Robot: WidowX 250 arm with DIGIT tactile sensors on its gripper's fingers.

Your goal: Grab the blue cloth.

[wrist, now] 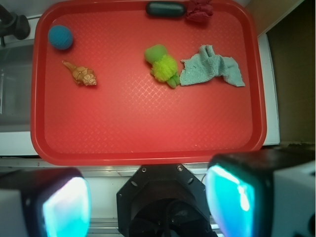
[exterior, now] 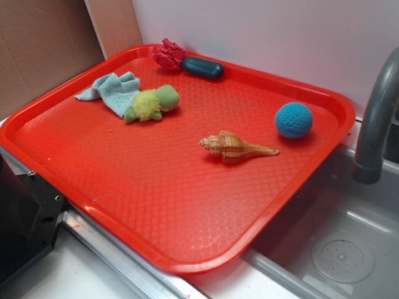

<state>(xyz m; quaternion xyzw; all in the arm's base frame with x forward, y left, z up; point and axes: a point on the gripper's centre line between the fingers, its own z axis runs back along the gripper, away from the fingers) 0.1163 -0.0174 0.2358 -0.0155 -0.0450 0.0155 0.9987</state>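
We see pincer point(wrist: 148, 202) released, poised high above tray's point(wrist: 148, 148) near edge | blue cloth point(wrist: 212, 66) flat, touching green plush toy point(wrist: 162, 65)

The blue cloth point(wrist: 212, 69) lies open from above on the red tray point(wrist: 148, 138), but the green plush toy point(wrist: 162, 65) touches one end of it, so that side is crowded. The red fabric piece point(wrist: 199, 11) and dark oblong object point(wrist: 165, 8) sit near it along the rim. The tray's middle is bare, with shell point(wrist: 80, 73) and blue ball point(wrist: 60, 37) well apart.
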